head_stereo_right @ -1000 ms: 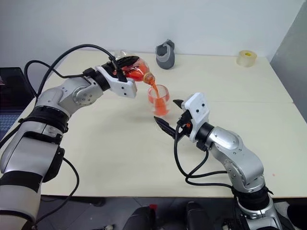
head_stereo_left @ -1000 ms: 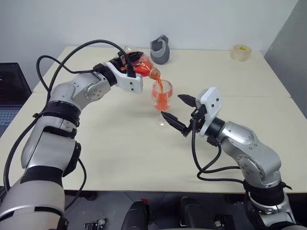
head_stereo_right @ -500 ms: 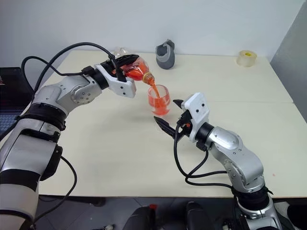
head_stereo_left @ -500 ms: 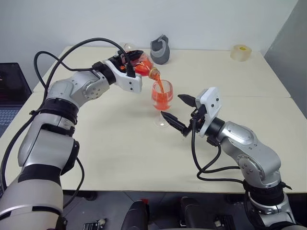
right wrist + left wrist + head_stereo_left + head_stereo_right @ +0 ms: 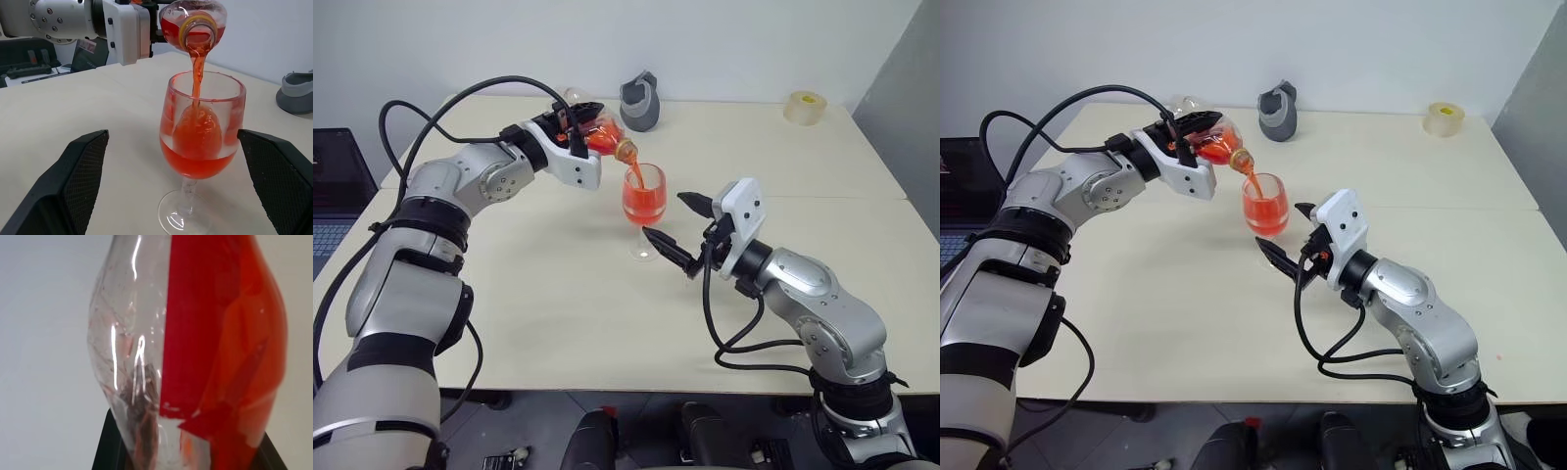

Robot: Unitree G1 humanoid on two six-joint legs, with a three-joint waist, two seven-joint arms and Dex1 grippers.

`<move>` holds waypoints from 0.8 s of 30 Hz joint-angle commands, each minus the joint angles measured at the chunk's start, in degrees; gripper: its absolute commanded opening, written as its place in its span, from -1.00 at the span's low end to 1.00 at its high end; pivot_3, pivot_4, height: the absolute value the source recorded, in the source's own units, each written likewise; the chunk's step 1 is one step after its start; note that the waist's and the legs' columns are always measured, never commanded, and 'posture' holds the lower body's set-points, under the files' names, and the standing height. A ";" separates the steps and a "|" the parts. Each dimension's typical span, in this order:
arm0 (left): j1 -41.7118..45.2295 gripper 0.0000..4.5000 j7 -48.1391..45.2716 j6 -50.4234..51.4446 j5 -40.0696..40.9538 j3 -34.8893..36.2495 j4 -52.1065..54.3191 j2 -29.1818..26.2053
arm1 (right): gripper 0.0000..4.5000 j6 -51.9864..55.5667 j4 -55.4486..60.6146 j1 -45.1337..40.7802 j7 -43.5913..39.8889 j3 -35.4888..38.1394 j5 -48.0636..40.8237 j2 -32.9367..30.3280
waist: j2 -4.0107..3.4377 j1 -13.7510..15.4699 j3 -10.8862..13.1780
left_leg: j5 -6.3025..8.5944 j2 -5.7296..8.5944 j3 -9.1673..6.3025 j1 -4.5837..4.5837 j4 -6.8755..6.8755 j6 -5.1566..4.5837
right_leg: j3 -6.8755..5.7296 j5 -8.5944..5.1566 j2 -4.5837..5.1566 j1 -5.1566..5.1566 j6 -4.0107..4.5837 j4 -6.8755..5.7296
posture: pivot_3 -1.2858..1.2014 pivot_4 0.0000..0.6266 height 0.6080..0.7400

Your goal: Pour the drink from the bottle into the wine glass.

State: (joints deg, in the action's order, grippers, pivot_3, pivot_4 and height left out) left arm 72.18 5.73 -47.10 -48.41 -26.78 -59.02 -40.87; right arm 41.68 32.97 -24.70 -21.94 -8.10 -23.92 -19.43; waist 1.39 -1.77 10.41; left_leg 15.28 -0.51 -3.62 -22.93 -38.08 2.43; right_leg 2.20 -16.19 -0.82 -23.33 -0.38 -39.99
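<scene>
While the drink runs in a thin red stream from the tipped bottle into the wine glass, the pour is well under way but not finished. The left gripper is clamped around the bottle's body, holding it above and just to the far-left of the glass rim, mouth down. About half the bowl looks filled, and red liquid remains in the bottle, so what is left, I judge, is to finish or cut off the stream, right the bottle and set it on the table. The right gripper waits with its fingers spread wide to either side of the glass, touching nothing. The left wrist view shows how much drink the bottle retains; the right wrist view shows the stream landing inside the rim and the level in the bowl.
</scene>
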 commanded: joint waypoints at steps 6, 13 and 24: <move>2.35 -0.60 1.02 -0.28 0.95 0.81 0.11 -0.93 | 1.00 -1.14 1.89 -0.51 -0.14 0.13 0.38 0.40 | 0.00 0.00 0.00 | 0.00 0.00 0.00 0.00 0.00 0.00 | 0.00 0.00 0.00 0.00 0.00 -0.01 | 0.03 -0.52 1.00; 0.86 -0.60 -2.82 -0.05 5.46 2.63 0.70 0.56 | 1.00 -1.43 1.71 -0.56 -0.38 -0.06 0.67 0.45 | 0.00 0.00 0.00 | 0.00 0.00 0.00 0.00 -0.01 0.00 | -0.01 0.00 0.00 0.00 0.00 -0.01 | 0.03 -0.52 1.00; -5.35 -0.60 -14.29 1.67 19.48 8.39 8.06 3.46 | 1.00 -4.03 1.59 -0.26 -2.14 -1.77 2.64 -0.58 | 0.00 -0.03 0.00 | 0.00 -0.02 0.02 0.00 -0.03 0.01 | 0.02 0.00 0.01 0.00 0.00 -0.03 | 0.03 -0.52 1.00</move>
State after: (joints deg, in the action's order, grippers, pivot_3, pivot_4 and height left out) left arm 66.66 -7.05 -46.29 -32.76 -21.46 -53.75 -37.58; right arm 39.38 32.95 -24.70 -23.37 -9.84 -21.46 -19.94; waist 1.39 -1.80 10.40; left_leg 15.28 -0.52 -3.61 -22.93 -38.11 2.43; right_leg 2.22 -16.18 -0.82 -23.33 -0.37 -40.02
